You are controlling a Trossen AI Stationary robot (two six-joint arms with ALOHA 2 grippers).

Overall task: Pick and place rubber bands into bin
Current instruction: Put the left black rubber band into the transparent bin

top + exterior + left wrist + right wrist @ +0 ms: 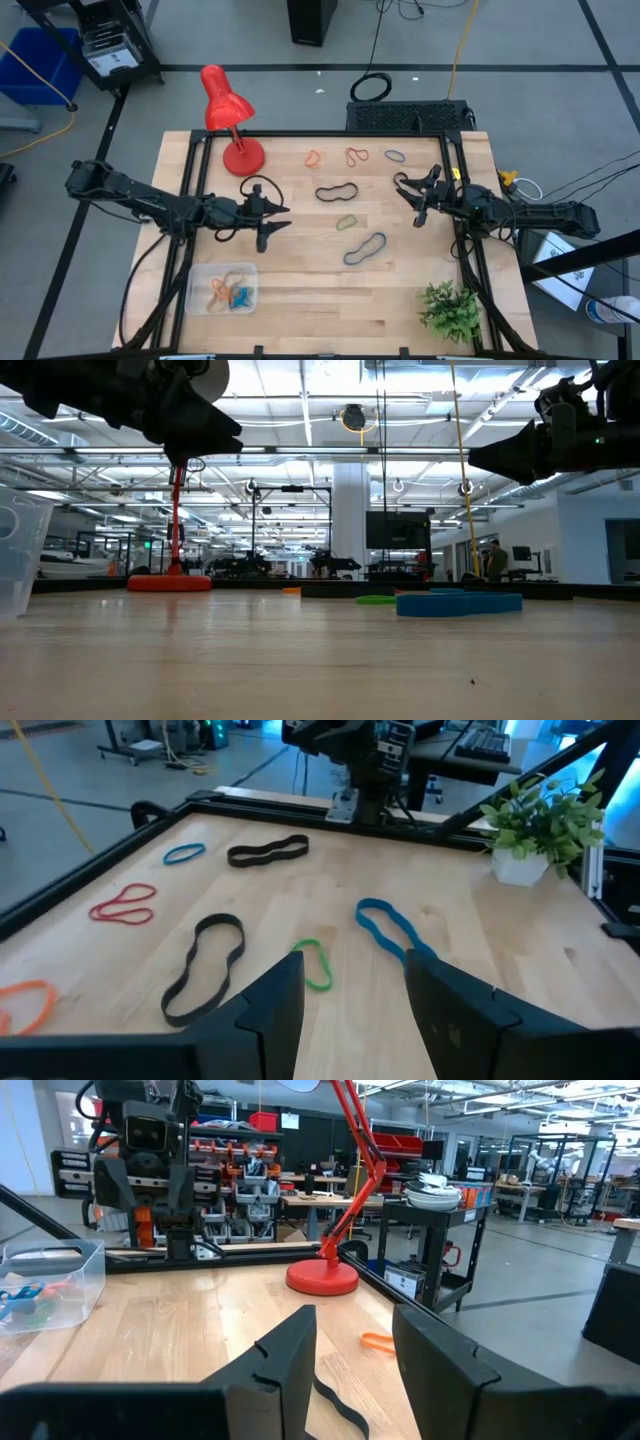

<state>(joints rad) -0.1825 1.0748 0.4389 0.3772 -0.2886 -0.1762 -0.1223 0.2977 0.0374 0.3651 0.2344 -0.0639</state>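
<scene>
Seven rubber bands lie loose on the bench beyond the bin point(196, 300), which already holds a few orange and blue ones. The blue band point(365, 249) lies farthest from the red lamp point(229, 115), its long axis slanted across the boards; the green band point(347, 222) and black band point(338, 191) lie between. Each is judged light, floppy and thin, best pinched across one strand. The left gripper point(270, 219) and right gripper point(409, 192) hover with fingers parted, empty.
</scene>
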